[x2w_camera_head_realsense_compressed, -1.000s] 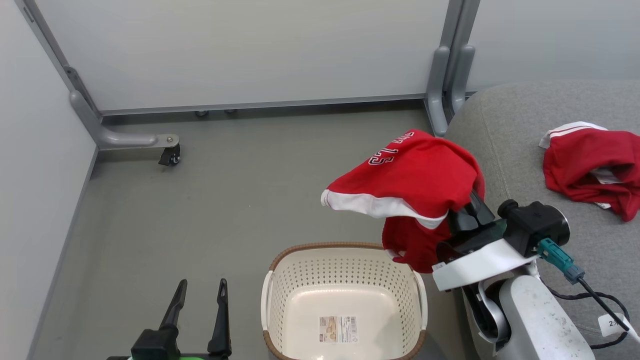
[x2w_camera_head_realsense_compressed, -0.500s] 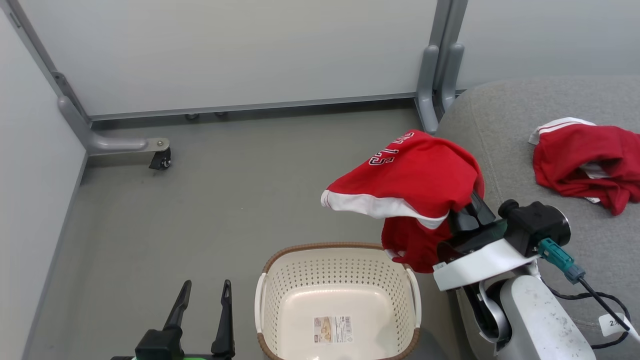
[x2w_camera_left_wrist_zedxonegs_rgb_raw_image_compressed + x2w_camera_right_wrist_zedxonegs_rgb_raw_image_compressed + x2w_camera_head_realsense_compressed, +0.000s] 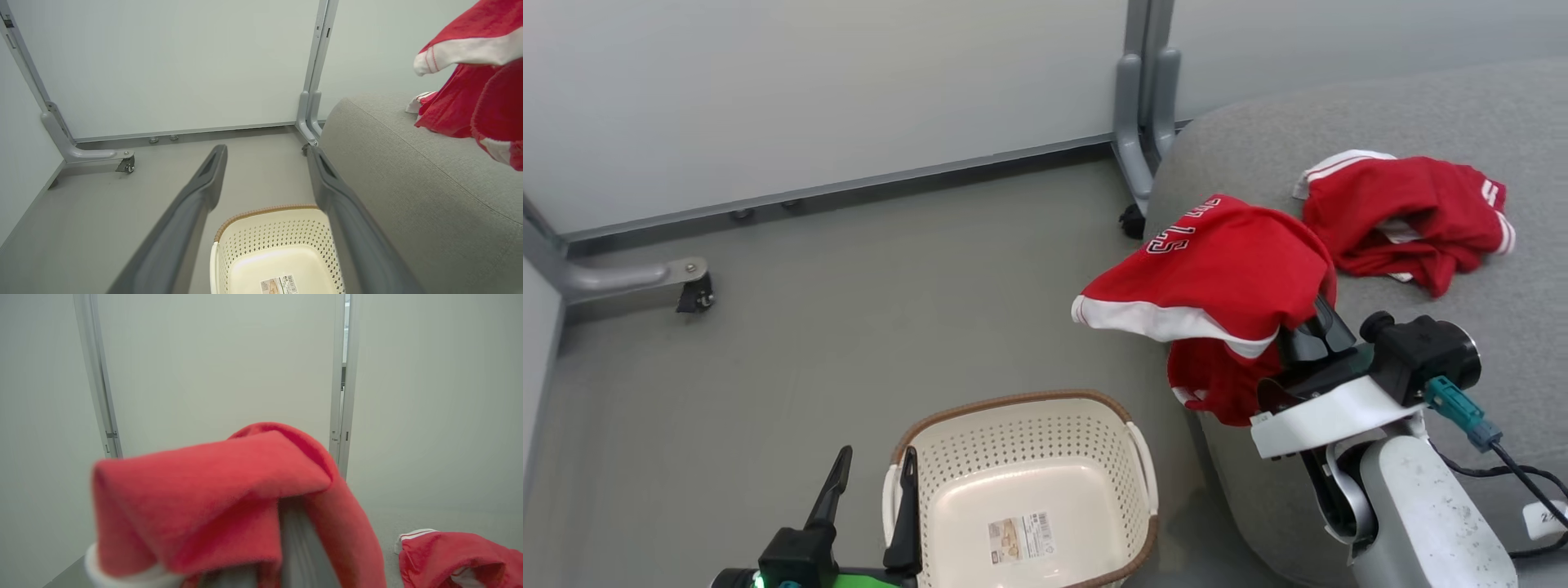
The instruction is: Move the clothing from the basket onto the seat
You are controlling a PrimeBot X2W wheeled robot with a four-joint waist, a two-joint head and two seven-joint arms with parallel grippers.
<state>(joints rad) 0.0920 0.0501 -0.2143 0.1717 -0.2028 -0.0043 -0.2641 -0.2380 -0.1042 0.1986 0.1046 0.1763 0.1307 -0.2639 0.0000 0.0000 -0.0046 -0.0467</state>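
My right gripper [image 3: 1311, 327] is shut on a red garment with numerals [image 3: 1217, 273], which drapes over its fingers and hangs above the left edge of the grey seat [image 3: 1339, 122]. From the right wrist this garment [image 3: 229, 486] covers the gripper. A second red garment [image 3: 1405, 212] lies crumpled on the seat, also seen as the second garment [image 3: 453, 555]. The cream basket [image 3: 1013, 402] stands on the floor left of the seat, a paper label [image 3: 1019, 536] on its bottom. Beside the basket's left rim, my left gripper [image 3: 870, 482] is open and holds nothing.
Pale partition walls close off the back and the left side. A grey partition foot with a caster [image 3: 690, 294] sits at the left, and a grey post [image 3: 1139, 106] stands at the seat's far corner. Bare grey floor [image 3: 849, 310] spreads between the walls and the basket.
The camera has swung right, so the basket and walls slid left and more of the seat shows. The right gripper, still holding the garment, now hangs over the seat's edge.
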